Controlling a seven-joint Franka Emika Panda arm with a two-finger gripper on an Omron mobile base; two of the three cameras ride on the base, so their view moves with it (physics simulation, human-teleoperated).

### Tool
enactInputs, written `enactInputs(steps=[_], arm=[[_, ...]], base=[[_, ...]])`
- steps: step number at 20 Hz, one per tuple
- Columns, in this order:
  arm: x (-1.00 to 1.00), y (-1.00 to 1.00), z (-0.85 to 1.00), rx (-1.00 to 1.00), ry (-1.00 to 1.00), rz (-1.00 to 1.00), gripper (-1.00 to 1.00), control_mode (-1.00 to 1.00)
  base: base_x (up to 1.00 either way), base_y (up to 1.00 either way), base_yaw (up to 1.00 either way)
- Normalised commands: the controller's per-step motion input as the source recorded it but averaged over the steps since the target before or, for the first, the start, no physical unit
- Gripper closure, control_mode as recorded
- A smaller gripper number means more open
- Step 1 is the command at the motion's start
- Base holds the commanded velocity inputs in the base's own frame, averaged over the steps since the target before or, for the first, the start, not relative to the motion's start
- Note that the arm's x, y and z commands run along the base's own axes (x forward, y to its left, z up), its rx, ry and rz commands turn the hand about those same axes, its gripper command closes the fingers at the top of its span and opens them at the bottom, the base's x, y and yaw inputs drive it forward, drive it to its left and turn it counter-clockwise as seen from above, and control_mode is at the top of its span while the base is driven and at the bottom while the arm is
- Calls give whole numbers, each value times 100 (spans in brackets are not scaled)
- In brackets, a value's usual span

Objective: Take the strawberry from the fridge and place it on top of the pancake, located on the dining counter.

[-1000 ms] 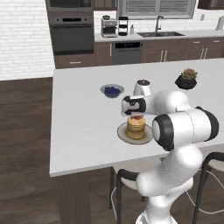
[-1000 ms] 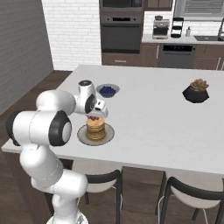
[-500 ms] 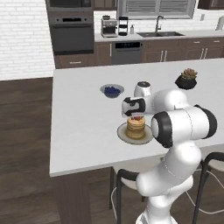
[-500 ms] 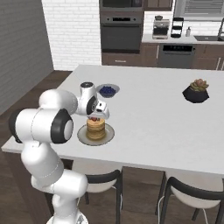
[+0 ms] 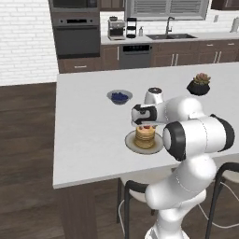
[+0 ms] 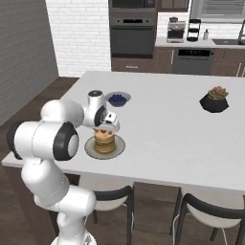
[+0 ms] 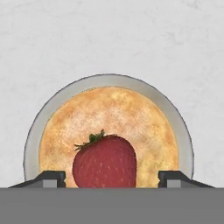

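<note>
The strawberry [image 7: 105,162] rests on top of the pancake [image 7: 109,118], a golden stack on a round grey plate [image 7: 33,135] on the white dining counter [image 5: 88,130]. My gripper [image 7: 111,177] hovers directly over the stack and is open. Its fingertips [image 7: 52,177] stand well apart, with a gap on each side of the strawberry. In the base views the gripper [image 5: 144,122] [image 6: 104,128] points down just above the pancake [image 5: 145,135] [image 6: 104,139], and a bit of red strawberry [image 5: 146,126] shows under it. The fridge is out of view.
A small bowl of blue berries [image 5: 119,96] [image 6: 117,98] sits just beyond the plate. A dark potted succulent [image 5: 199,84] [image 6: 217,99] stands toward the far right of the counter. Stools [image 6: 110,196] are tucked under the near edge.
The jaws have spread apart and let go of the strawberry, which now lies on the pancake. The arm has hardly moved.
</note>
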Motion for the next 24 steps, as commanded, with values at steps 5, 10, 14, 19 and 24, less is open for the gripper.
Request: enactInputs(steps=[5, 10, 14, 19, 24], arm=[[-38, -2, 18, 0, 0, 0, -100, -100], [-40, 0, 46, 0, 0, -3, -100, -100], [-41, -14, 13, 1, 0, -1, -100, -100], [-36, -37, 0, 5, -5, -1, -100, -100], [-24, -68, 1, 8, -7, -7, -100, -100]], base=[[0, 0, 0], [0, 0, 0], [0, 0, 0], [0, 0, 0], [0, 0, 0]])
